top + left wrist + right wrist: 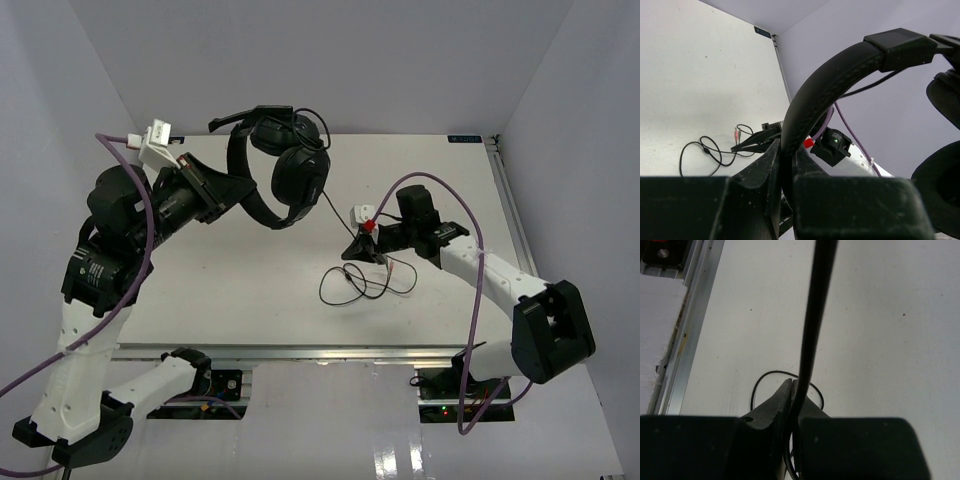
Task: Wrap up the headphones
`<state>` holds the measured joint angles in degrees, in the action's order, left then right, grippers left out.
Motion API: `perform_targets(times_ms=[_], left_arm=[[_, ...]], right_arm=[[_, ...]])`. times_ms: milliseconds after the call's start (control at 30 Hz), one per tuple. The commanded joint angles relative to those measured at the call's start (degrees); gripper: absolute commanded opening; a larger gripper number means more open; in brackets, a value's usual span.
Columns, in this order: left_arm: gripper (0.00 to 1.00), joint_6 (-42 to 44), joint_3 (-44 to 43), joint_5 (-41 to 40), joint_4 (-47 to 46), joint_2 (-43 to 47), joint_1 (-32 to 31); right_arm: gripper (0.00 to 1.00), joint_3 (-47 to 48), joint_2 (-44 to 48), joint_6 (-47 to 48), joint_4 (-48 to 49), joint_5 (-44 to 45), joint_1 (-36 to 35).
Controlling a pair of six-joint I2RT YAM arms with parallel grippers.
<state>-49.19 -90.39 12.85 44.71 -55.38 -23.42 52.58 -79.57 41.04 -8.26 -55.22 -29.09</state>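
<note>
Headphones (300, 178) hanging off the left arm, cable caught by the right

Top view first: the left gripper (228, 190) is up off the table (200, 300) and clamped on the headband (240, 170), so the whole headset hangs in the air over the far-left part of the surface. Both earcups (285, 132) sit to the right of the grip, and the boom mic (230, 122) pokes out toward the left at the top. The thin cable (345, 285) drops from the lower earcup to the right gripper (352, 250), which is down low near the middle of the table. The rest of it lies in loose loops on the table just in front of that gripper.

Left wrist cam: the fingers (765, 175) are squeezed onto the headband (825, 90), which arcs up and to the right out of them. Both earcups fill the right edge. Further off you can see the right gripper (757, 142) and the cable loops (705, 150) on the table.

Right wrist cam: the fingers (775, 405) are closed together with the cable (812, 315) pinched between them, and the strand runs straight up out of frame, looking taut. A loop of it (765, 376) lies on the table (890, 315) right past the tips. A metal rail (695, 305) runs along the left edge
</note>
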Motion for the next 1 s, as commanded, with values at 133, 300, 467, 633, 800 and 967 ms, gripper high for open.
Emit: perform_targets(times_ms=[133, 300, 467, 633, 800, 967], left_arm=[[0.00, -11.7, 9.7, -6.0, -17.0, -0.1, 0.0], [0.00, -14.9, 12.8, -9.0, -22.4, -4.3, 0.0], [0.00, -10.2, 12.8, -15.5, -23.4, -9.6, -0.1], [0.00, -6.3, 14.4, -20.5, -23.8, -14.3, -0.1], [0.00, -3.0, 13.5, -22.3, -23.8, -19.6, -0.4], [0.00, -1.6, 13.6, -24.3, -23.9, -24.0, -0.5]], right_arm=[[0.08, 2.0, 8.8, -3.8, -9.1, 25.7, -6.1], [0.08, 5.2, 9.1, -0.8, -14.8, 41.6, -7.3], [0.08, 8.0, 10.7, 5.2, -18.1, 55.1, -8.6], [0.08, 13.0, 9.9, 10.7, -27.9, 59.0, -9.4], [0.08, 13.4, 10.0, 18.6, -28.1, 63.4, -10.8], [0.08, 14.9, 11.4, 26.4, -28.0, 66.6, -15.9]])
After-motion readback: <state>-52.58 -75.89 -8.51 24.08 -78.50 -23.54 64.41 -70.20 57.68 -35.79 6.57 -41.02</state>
